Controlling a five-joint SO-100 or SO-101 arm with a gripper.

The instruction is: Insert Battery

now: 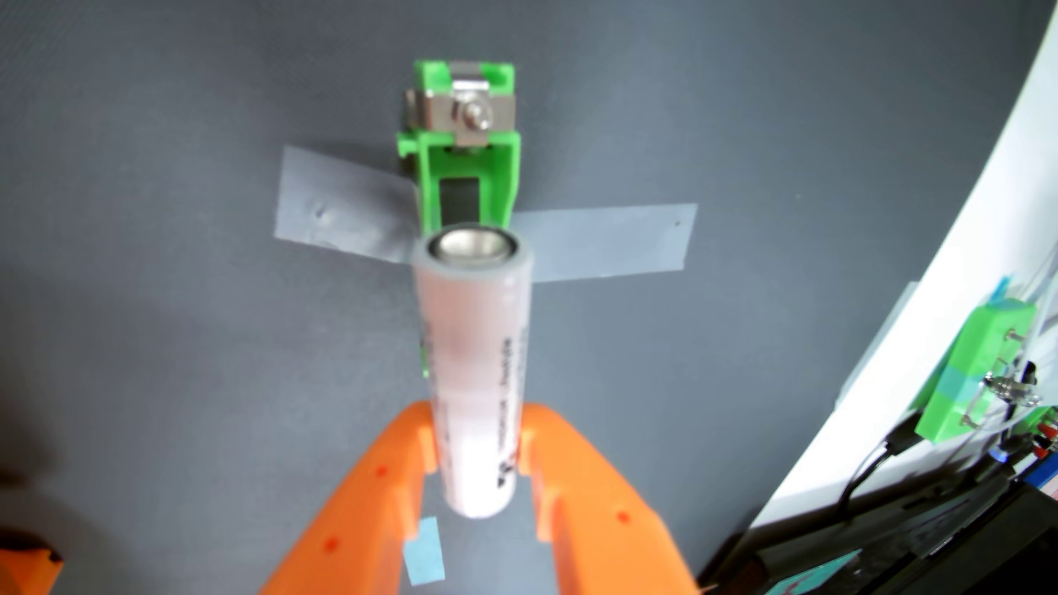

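Note:
In the wrist view my orange gripper (478, 435) is shut on a white cylindrical battery (474, 343). The battery tilts toward the camera, its metal end up toward the top of the frame. Beyond that end lies a green battery holder (464, 166), taped to the grey mat with grey tape (338, 200). The holder's metal contact clip (466, 117) shows at its far end. The battery covers the holder's near part, and whether they touch cannot be told.
At the right edge lie a white board (916, 286), a second green printed part (973, 372) with wires, and black cables and equipment (916, 532). A blue tape scrap (425, 552) sits on the mat between my fingers.

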